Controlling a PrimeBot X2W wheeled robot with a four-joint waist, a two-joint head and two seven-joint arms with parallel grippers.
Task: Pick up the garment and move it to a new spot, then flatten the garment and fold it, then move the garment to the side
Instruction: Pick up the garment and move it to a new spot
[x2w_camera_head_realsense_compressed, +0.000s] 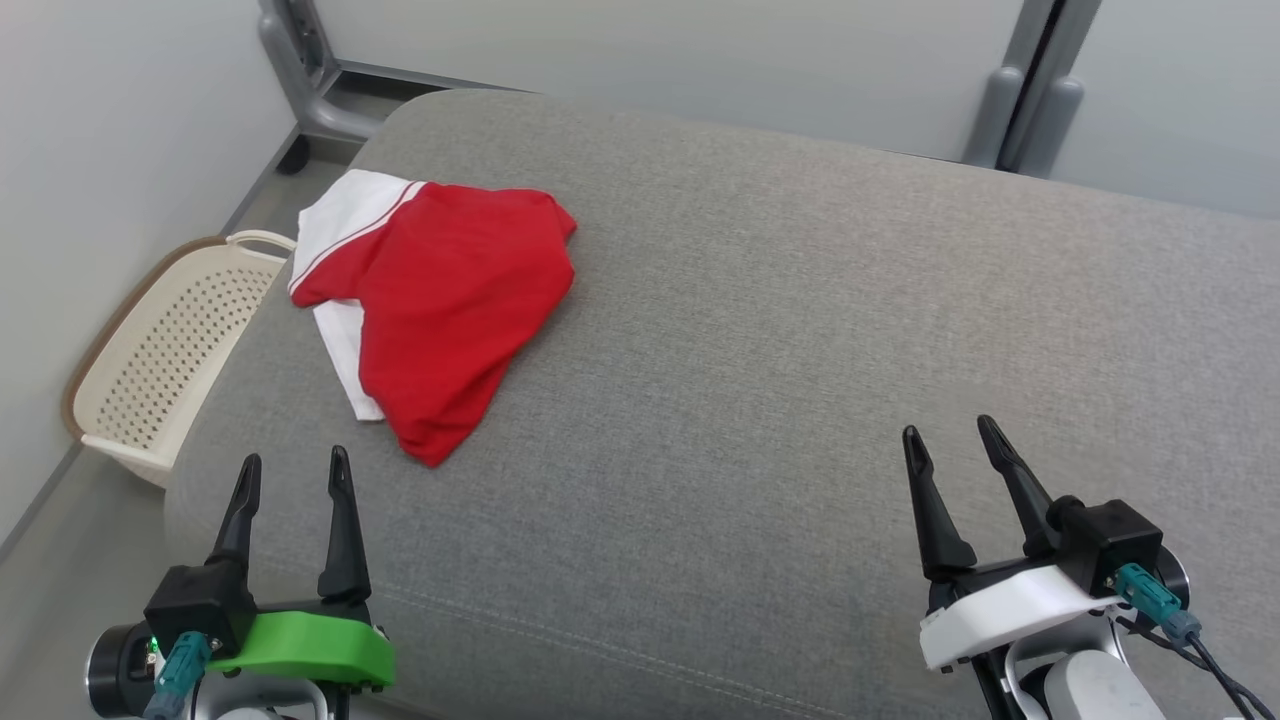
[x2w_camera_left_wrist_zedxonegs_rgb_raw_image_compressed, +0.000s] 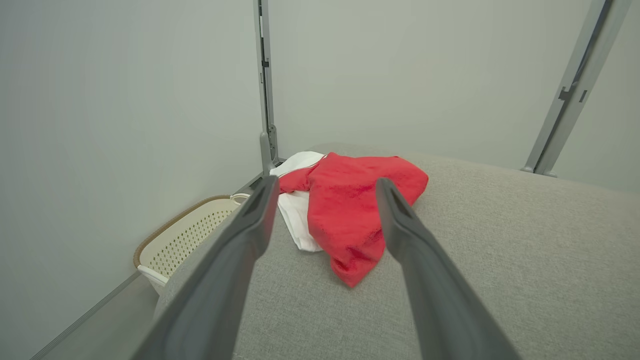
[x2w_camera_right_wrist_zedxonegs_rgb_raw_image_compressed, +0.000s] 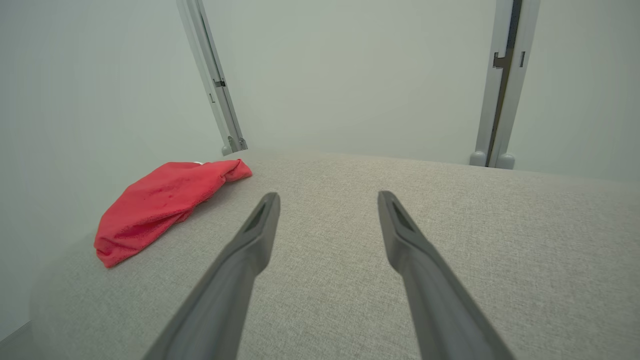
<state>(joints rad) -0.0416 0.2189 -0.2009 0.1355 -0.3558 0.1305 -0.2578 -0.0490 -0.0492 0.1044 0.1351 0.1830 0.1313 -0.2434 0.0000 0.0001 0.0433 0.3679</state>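
Two grippers gape empty: left gripper (x2w_camera_head_realsense_compressed: 294, 458) sits near the garment (x2w_camera_head_realsense_compressed: 450, 300), whose long axis runs ahead, away from it, right gripper (x2w_camera_head_realsense_compressed: 948, 428) well apart.

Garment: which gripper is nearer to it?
Left. The left gripper is open just short of the garment, near its red tip. The right gripper is open far off to its right across the cushion.

We look down from the head on the grey cushion (x2w_camera_head_realsense_compressed: 760, 330); both wrist views skim it low toward the wall (x2w_camera_right_wrist_zedxonegs_rgb_raw_image_compressed: 350, 75), sharing the red garment (x2w_camera_head_realsense_compressed: 450, 300).
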